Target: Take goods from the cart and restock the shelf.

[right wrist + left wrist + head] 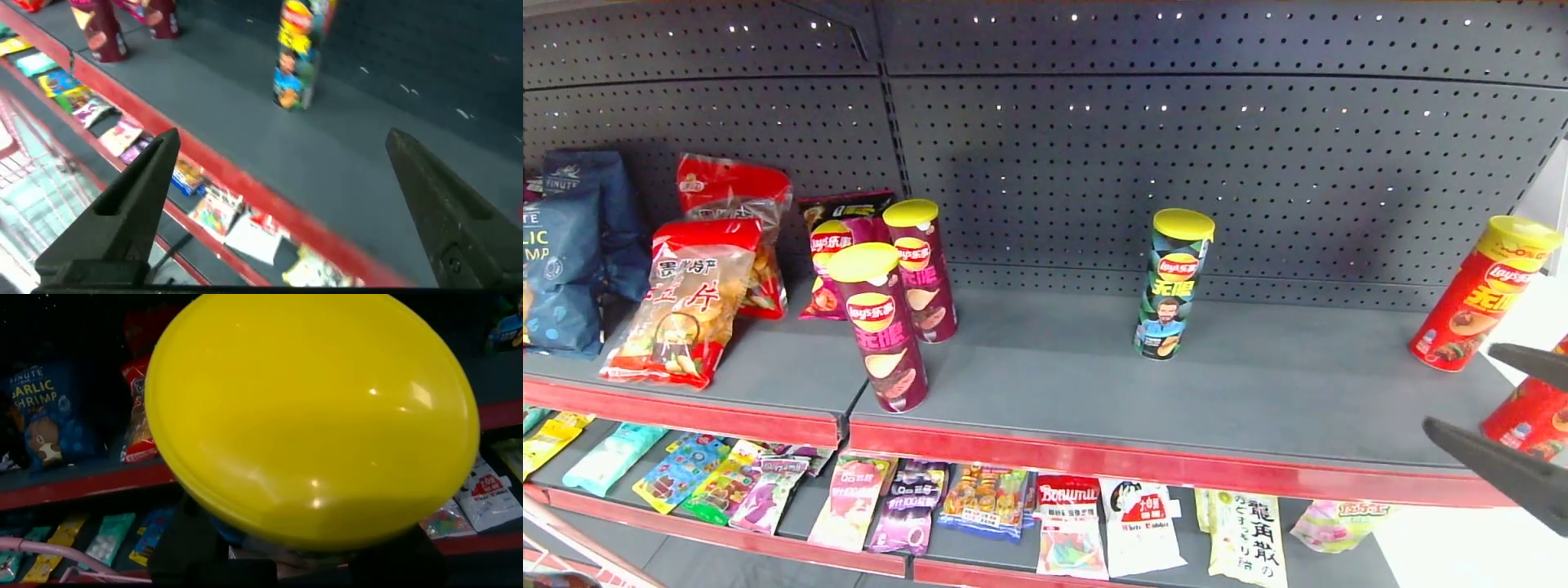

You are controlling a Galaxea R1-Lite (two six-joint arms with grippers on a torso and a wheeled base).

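Grey shelf [1094, 392] carries chip cans [882, 327]. Right claw [1458, 386] gapes empty near a red can [1482, 294]. A yellow lid [310, 416] hides the left claw's [302, 563] state.

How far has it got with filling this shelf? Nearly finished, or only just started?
Partway, I'd guess. Done: two maroon cans, a green can and two red cans stand on the upper shelf. In hand: a yellow-lidded can sits close against the left wrist camera, probably being carried; the right gripper is open and empty. Left: wide bare stretches of that shelf between the cans.
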